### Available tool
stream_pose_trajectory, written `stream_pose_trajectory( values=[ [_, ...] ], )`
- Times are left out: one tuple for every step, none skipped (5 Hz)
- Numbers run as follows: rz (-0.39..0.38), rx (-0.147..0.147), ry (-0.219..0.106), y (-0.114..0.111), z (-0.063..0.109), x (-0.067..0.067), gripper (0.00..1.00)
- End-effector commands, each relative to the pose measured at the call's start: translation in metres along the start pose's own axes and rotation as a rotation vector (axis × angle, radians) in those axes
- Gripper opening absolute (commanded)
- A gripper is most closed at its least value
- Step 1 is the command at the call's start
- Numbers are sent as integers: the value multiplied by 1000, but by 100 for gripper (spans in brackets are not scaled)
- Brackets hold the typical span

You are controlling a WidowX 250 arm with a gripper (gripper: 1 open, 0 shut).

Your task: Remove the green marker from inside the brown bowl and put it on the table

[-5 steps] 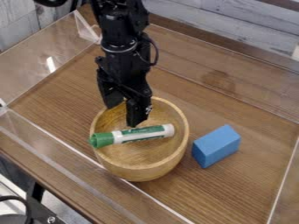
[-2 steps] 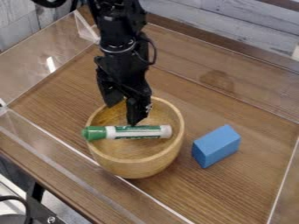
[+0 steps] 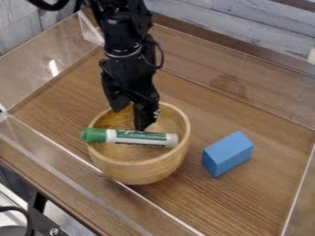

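Right, I'm counting one green marker (image 3: pixel 131 137), one brown bowl (image 3: pixel 139 166), one blue block (image 3: pixel 227 153) and one gripper (image 3: pixel 133 114) on the table (image 3: pixel 234 106). My gripper is pointing straight down into the bowl's back half with its jaws standing open and gripping nothing, while the marker is lying across the bowl, its green cap poking over the left rim. I'm seeing bare wood stretching left and behind the bowl out to the clear acrylic walls (image 3: pixel 43 61), the block sitting just right of the bowl.

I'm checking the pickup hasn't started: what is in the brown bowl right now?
The green marker lies across the brown bowl, its cap on the left rim. The open gripper reaches in behind it; the fingers hide part of the bowl's floor.
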State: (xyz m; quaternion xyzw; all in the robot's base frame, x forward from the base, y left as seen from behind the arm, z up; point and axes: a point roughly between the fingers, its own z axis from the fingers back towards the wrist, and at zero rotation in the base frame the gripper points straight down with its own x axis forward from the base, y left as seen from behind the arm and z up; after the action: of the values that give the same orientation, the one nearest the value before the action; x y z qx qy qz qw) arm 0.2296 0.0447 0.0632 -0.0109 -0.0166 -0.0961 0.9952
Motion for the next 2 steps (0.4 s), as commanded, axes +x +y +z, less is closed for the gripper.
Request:
stream_pose_trajectory(
  values=[
    [14,6,-29,1,8,1,100],
    [16,2,-30,0,10,0,100]
  ],
)
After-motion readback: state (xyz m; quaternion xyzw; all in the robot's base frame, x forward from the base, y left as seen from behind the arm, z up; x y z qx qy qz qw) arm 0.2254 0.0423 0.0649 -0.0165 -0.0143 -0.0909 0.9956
